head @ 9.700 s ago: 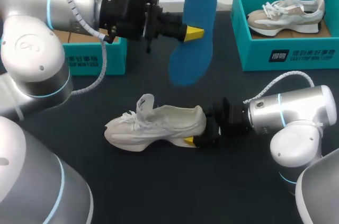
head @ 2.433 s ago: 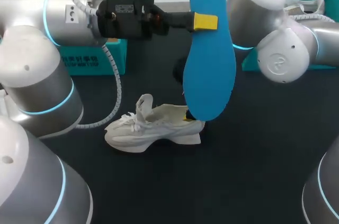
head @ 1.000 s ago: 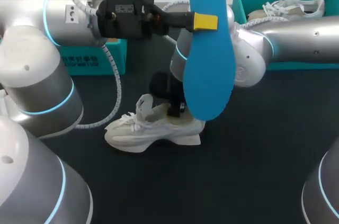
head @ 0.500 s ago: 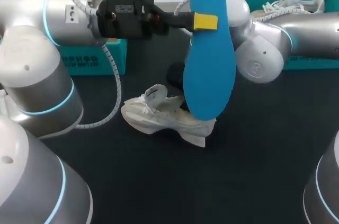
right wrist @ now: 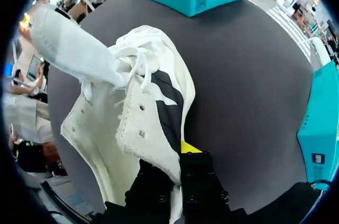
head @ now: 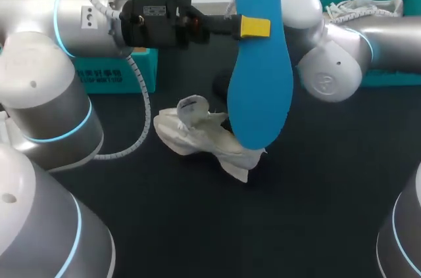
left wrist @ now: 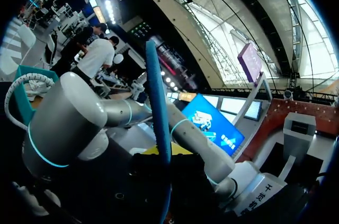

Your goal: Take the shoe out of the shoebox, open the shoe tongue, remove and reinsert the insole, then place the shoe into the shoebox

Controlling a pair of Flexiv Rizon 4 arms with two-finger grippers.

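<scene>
your left gripper [head: 255, 27] clamps the blue insole [head: 260, 87], long axis upright. your right gripper [right wrist: 177, 155] pinches the collar wall of the white shoe [right wrist: 143, 113], mid-table [head: 316, 192], lying diagonally with its toe toward your left arm.

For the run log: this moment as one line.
left claw: shut on insole, aloft | right claw: shut on shoe, tilted | insole out of shoe

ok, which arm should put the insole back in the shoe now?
Left. The left gripper holds the insole high above the shoe; the right gripper is busy, shut on the shoe's side wall.
</scene>
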